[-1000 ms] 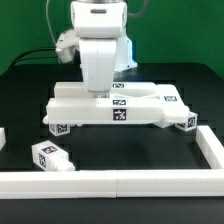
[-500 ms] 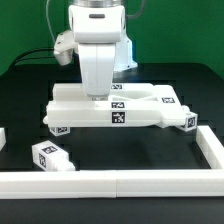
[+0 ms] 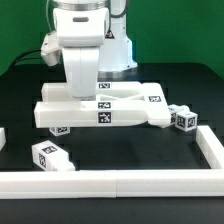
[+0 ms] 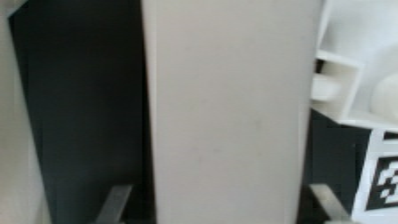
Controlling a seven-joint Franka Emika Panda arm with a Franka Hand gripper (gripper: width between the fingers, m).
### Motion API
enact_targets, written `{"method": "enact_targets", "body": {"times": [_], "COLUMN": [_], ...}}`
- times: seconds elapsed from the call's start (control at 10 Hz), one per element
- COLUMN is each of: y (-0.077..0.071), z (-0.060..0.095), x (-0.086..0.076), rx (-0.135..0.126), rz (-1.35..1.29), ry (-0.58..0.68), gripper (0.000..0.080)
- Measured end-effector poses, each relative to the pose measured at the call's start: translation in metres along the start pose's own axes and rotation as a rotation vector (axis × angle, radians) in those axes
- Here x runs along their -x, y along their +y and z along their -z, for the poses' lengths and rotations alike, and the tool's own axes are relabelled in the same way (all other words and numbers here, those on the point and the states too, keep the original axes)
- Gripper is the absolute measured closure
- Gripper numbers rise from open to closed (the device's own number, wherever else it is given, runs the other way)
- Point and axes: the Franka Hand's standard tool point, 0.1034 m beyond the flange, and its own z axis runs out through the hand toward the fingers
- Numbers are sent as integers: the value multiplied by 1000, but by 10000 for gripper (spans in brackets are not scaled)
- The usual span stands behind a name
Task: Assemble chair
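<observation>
"What is your hand doing?"

"My two-finger gripper (image 4: 217,205) is squeezed tight on a flat panel of the small blocky white plastic chair (image 3: 72,112)."

"Where is the chair?"

"In the middle of the frame, under my arm. A small white tagged block (image 3: 50,157) lies apart on the black table (image 3: 130,150), lower left."

Broad white chair panel (image 4: 222,110) is seen filling mid-frame, its face plain. It is clamped by the gripper (image 4: 217,203), with grey fingers (image 4: 114,204) pressed against both long edges. Black table (image 4: 71,110) is seen along one edge. Past the other edge, more white parts (image 4: 347,85) and a black-and-white tag (image 4: 381,185) are partly shown.
</observation>
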Motion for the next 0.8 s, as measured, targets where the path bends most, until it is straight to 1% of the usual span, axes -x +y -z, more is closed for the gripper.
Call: {"method": "enact_targets", "body": {"times": [0.1, 0.2, 0.3, 0.4, 0.5, 0.6, 0.7, 0.8], "y": [0, -2, -6, -12, -16, -22, -26, -24], "z": [-1, -2, -4, -3, -3, -5, -6, -7], "x": [-1, 3, 20, 41, 54, 63, 70, 71], "rx": [-2, -5, -13, -22, -25, -44, -74, -72], "rz": [-76, -17, 167, 295, 422, 612, 728, 770], "ry": [0, 2, 12, 22, 24, 42, 68, 66], "gripper": [515, 515, 515, 515, 515, 515, 515, 515]}}
